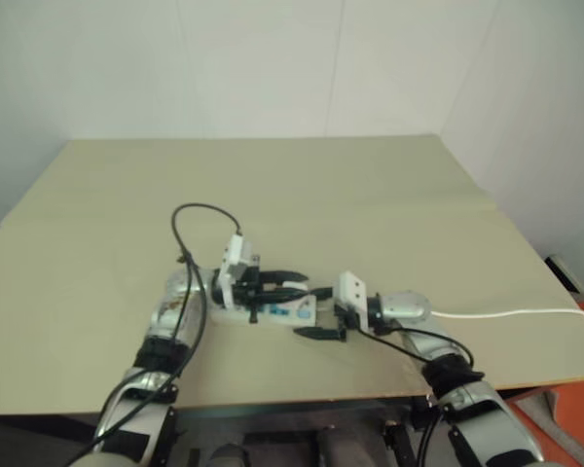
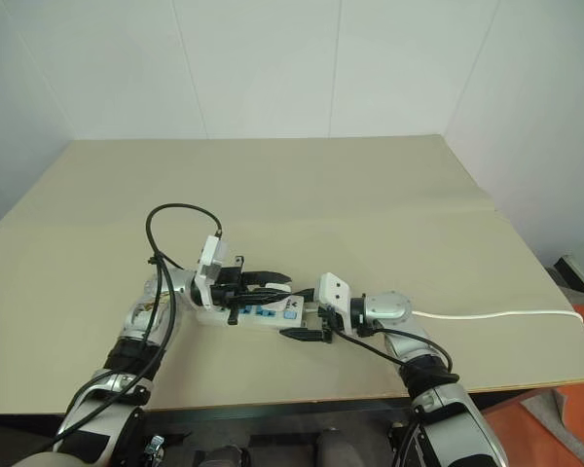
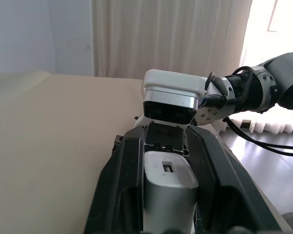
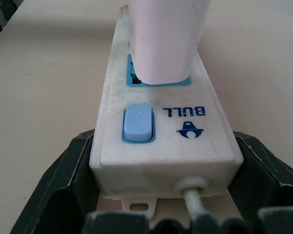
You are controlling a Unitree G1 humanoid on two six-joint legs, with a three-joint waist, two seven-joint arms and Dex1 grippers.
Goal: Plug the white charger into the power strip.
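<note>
left pincer (image 3: 167, 161) grips the white charger (image 4: 163, 41), seated on the power strip (image 4: 185, 141). right pincer (image 4: 161, 170) clamps the strip's cable end on the bench (image 1: 370, 195).

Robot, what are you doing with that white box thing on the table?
The robot is plugging the white charger into the power strip. Its left gripper is shut on the charger, which sits down on a blue socket. Its right gripper holds the strip's end, where the cable comes out, on the table. I can't tell if the charger is fully in.

Beige table (image 1: 370, 195), white walls (image 1: 273, 58)
</note>
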